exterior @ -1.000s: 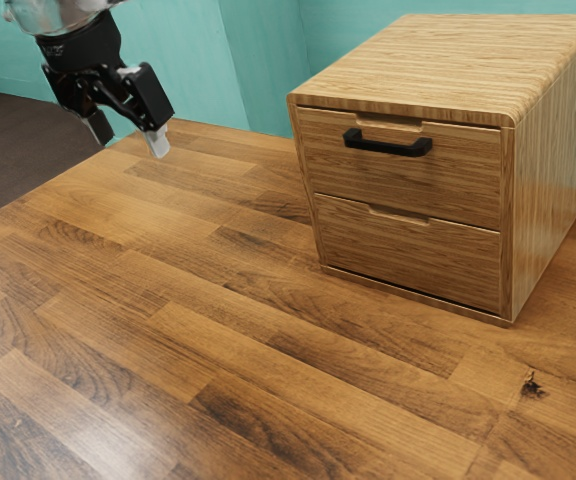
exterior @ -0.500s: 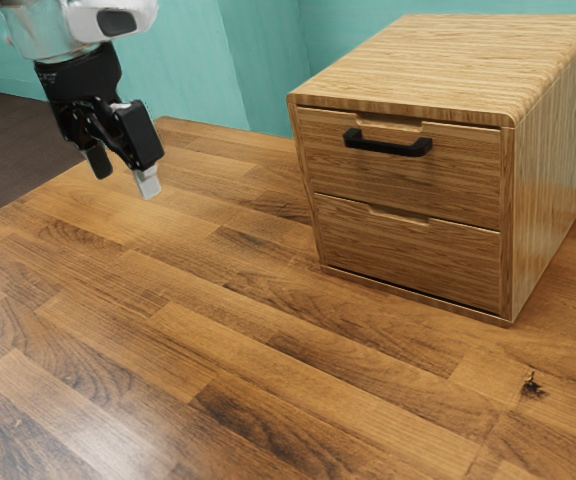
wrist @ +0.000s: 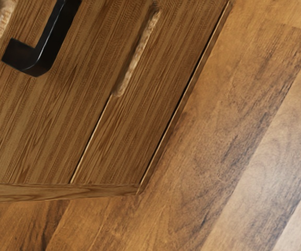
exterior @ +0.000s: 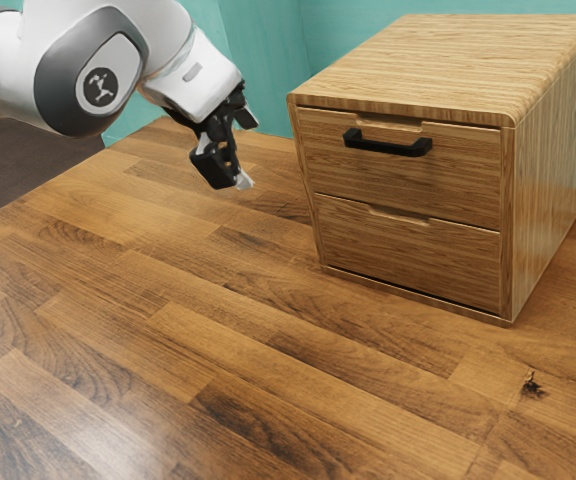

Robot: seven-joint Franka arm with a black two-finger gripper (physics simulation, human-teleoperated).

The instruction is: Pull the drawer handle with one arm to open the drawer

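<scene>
A wooden cabinet with two drawers stands on the floor at the exterior view's right. Its top drawer carries a black bar handle and sits flush with the cabinet front. The lower drawer is flush too. My gripper hangs open in the air, well to the left of the handle, pointing toward the cabinet front with nothing between its fingers. In the wrist view one end of the handle shows on the top drawer front, with the lower drawer beside it.
Wood plank floor spreads all around the cabinet. A small dark speck lies on the floor at the right front. A teal wall runs behind the arm and cabinet.
My arm has swung from the exterior view's far left toward the cabinet, and the hand has turned to face the drawer fronts. The drawers have not moved.
</scene>
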